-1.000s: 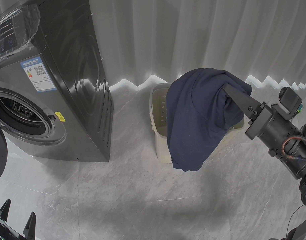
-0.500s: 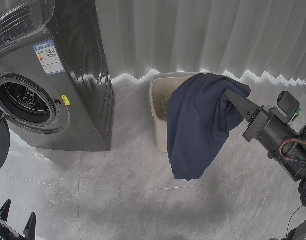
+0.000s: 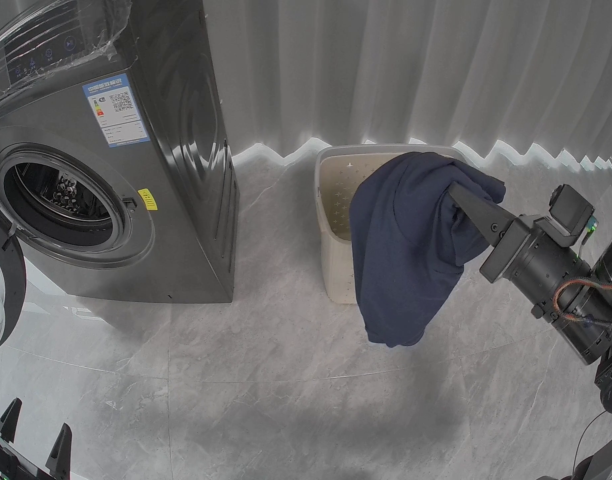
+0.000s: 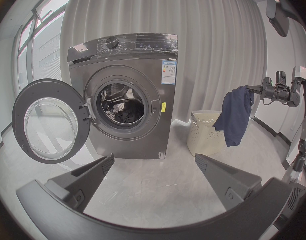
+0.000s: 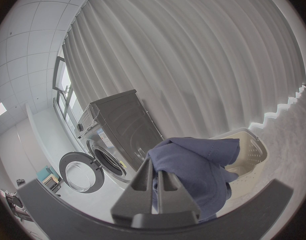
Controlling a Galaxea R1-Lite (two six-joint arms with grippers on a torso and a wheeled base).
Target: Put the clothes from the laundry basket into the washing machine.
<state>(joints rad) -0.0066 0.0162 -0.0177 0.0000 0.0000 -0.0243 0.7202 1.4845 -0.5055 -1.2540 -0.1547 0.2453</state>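
A: Right pincer (image 3: 460, 196), status?

B: Fingers pressed together, clamped on a fold of the navy garment (image 3: 406, 248). Cloth's bunched over the tips, the rest hangs straight down.

A: Where's that vs. the laundry basket (image 3: 332, 261)?

B: Up over the basket's right side and partly in front of it. The hem is clear of the floor (image 3: 252, 381). Can't tell if the cloth touches the rim.

A: Basket itself?

B: Cream, perforated, upright on the floor, btwn the washing machine (image 3: 186, 135) and the right arm, just in front of the white curtain (image 3: 386, 55).

A: Machine?

B: Grey front-loader w/ plastic film on the control panel, left of the basket, well apart from the garment. Round door (image 4: 46, 120) is swung wide open, hinged on the side away from the basket. Some dark clothes (image 4: 126, 114) already lie in the drum (image 4: 116, 92).

A: Left pincer (image 4: 152, 157)?

B: Fingers spread wide, nothing btwn them. Sits high over the floor, facing the machine's opening, well apart from basket + garment.
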